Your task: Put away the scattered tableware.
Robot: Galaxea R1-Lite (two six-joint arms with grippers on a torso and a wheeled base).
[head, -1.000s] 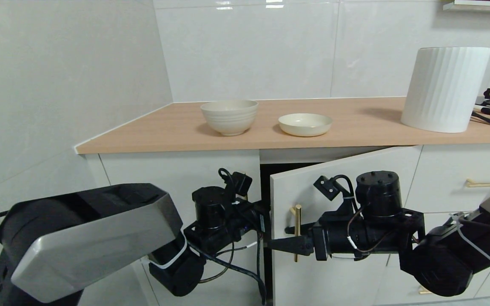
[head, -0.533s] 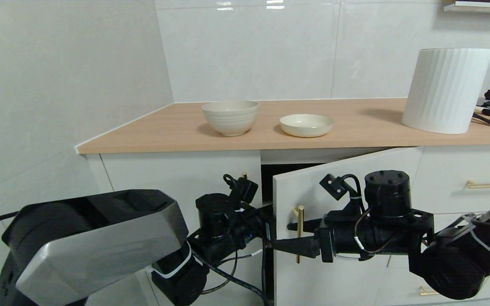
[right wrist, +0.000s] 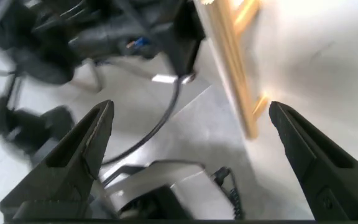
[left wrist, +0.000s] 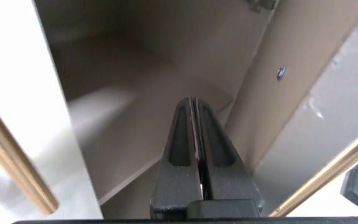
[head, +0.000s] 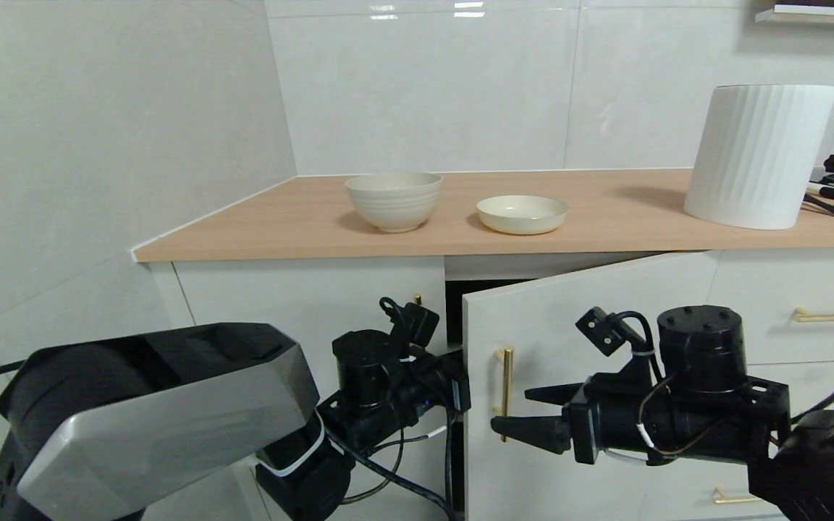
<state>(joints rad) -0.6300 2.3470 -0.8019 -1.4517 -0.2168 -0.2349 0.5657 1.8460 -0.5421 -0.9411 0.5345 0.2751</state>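
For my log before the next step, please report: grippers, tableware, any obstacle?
Left gripper shut, at the cabinet opening. Right gripper open, at the door handle. Bowl and dish on counter. Door only partly open.

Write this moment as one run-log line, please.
cabinet door: ajar | right gripper: open, at door handle | left gripper: shut, at cabinet opening | bowl, dish: on counter
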